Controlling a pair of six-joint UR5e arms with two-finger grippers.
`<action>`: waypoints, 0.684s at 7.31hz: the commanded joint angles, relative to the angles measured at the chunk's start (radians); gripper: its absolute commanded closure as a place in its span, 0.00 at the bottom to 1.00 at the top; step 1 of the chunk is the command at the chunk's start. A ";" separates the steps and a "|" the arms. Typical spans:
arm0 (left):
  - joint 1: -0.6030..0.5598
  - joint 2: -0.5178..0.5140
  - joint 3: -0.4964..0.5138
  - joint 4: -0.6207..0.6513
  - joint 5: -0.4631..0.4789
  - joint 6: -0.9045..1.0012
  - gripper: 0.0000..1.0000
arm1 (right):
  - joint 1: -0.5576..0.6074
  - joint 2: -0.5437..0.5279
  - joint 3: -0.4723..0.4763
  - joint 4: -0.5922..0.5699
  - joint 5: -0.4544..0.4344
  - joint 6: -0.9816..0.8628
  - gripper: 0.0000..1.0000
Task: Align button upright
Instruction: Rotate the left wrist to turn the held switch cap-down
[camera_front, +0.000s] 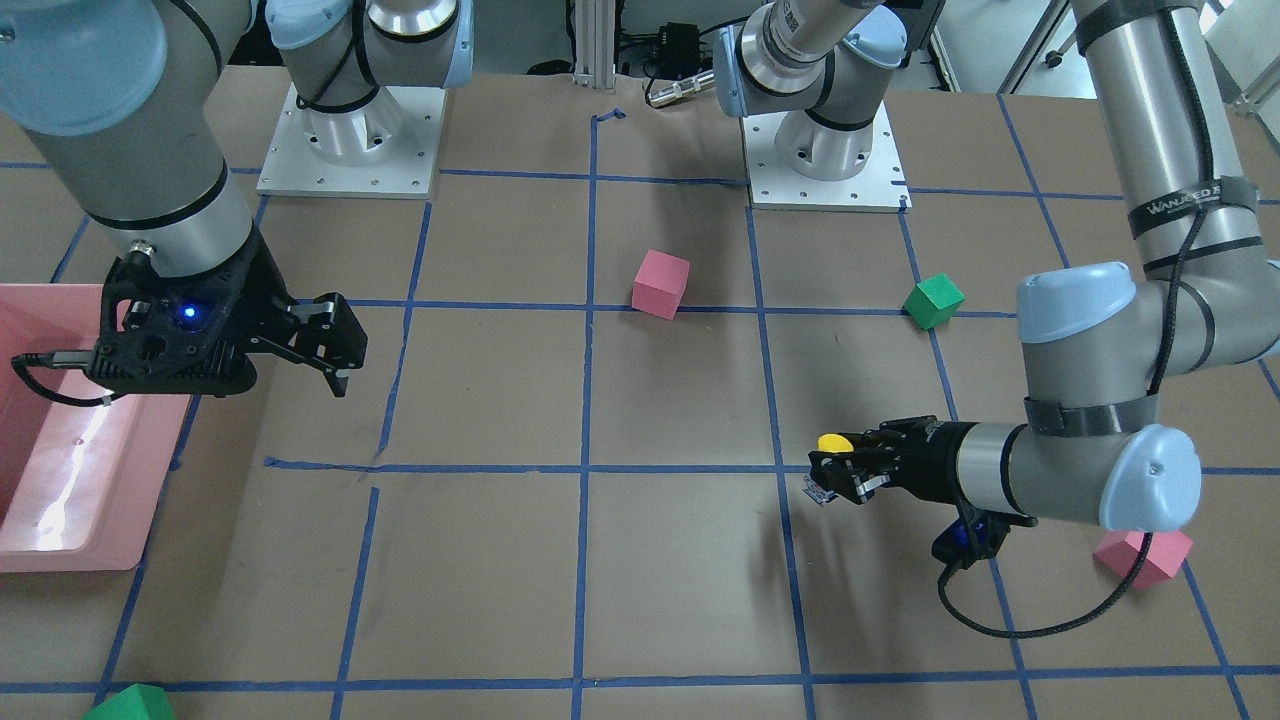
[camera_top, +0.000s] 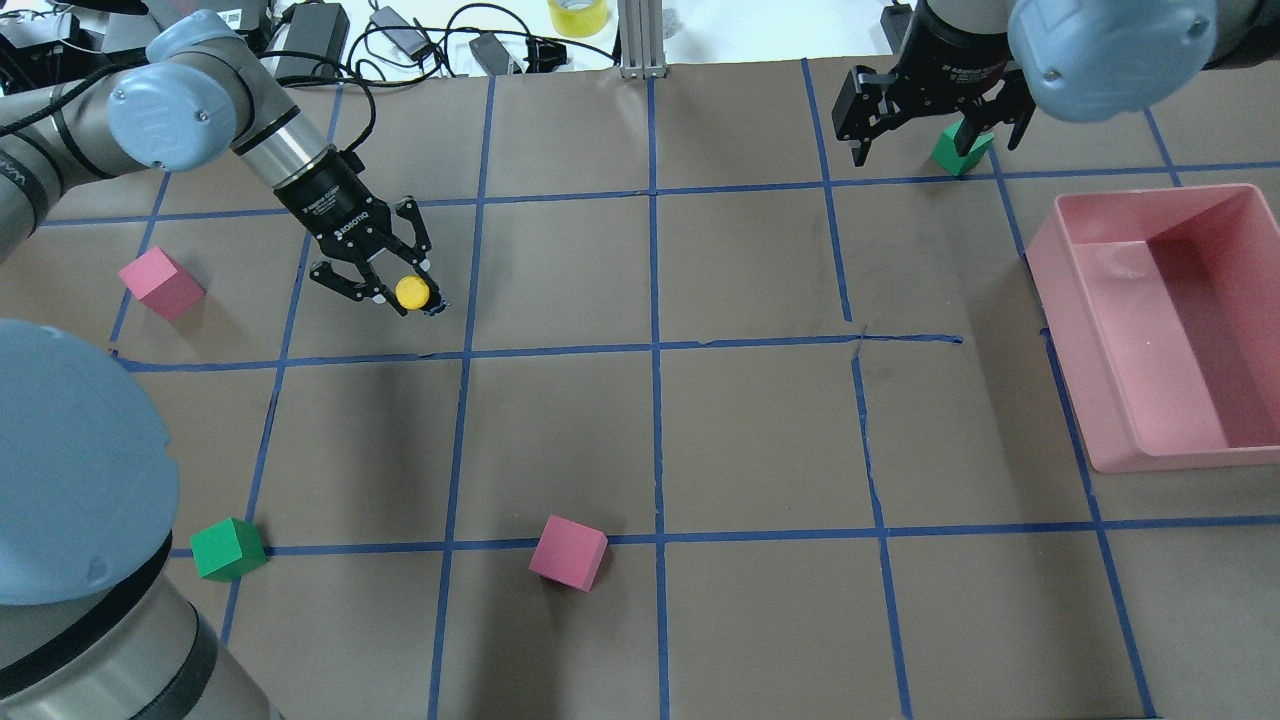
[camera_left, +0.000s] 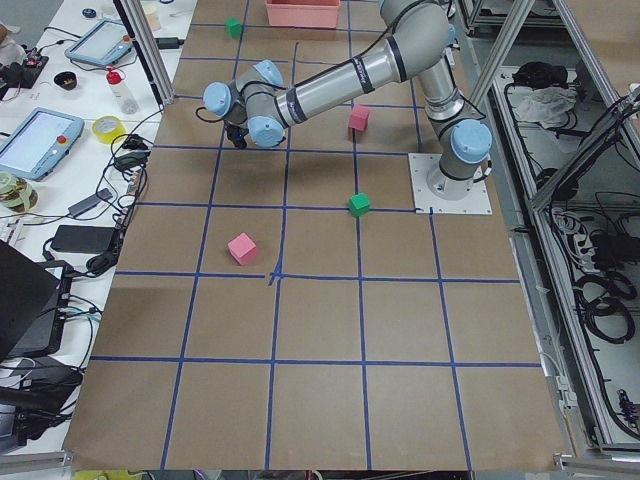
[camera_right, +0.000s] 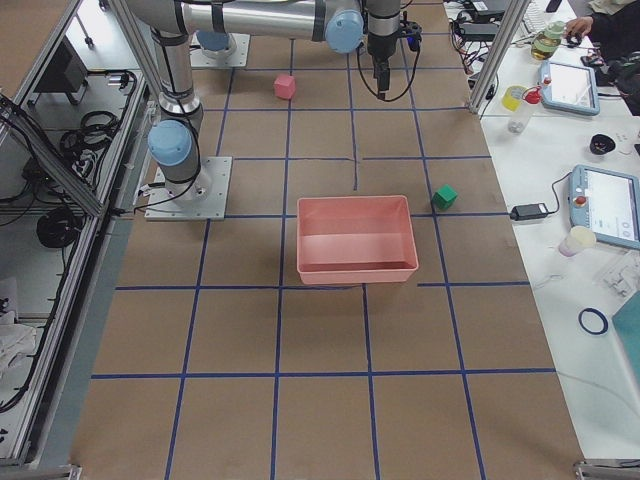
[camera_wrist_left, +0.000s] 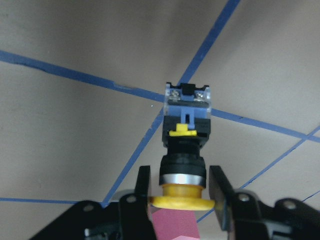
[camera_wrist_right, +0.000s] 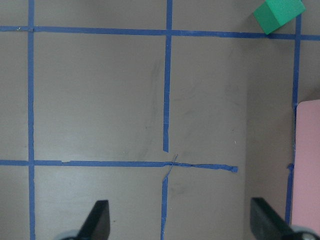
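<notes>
The button (camera_wrist_left: 184, 150), with a round yellow cap (camera_top: 411, 291), black body and blue base block, sits between the fingers of my left gripper (camera_wrist_left: 181, 175). The gripper is shut on it near the cap. The button lies along the gripper's axis, base block pointing away from the palm and tilted over the brown table. In the front-facing view the left gripper (camera_front: 835, 470) reaches in level from the right with the button (camera_front: 835, 442). My right gripper (camera_top: 935, 140) hangs open and empty above the table, also in its wrist view (camera_wrist_right: 182, 220).
A pink bin (camera_top: 1087, 370) stands at the right. Pink cubes (camera_top: 160, 283) (camera_top: 568, 552) and green cubes (camera_top: 228, 548) (camera_top: 962, 150) lie scattered on the taped grid. One green cube is off to the side of the right gripper.
</notes>
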 joint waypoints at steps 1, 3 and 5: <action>0.051 -0.004 -0.048 -0.001 -0.147 -0.091 1.00 | 0.000 0.003 0.002 -0.002 0.007 -0.001 0.00; 0.129 -0.010 -0.075 0.002 -0.207 -0.090 1.00 | 0.000 0.003 0.000 -0.004 0.007 -0.004 0.00; 0.130 -0.029 -0.075 0.010 -0.336 -0.180 1.00 | 0.000 0.004 0.003 -0.007 -0.008 -0.015 0.00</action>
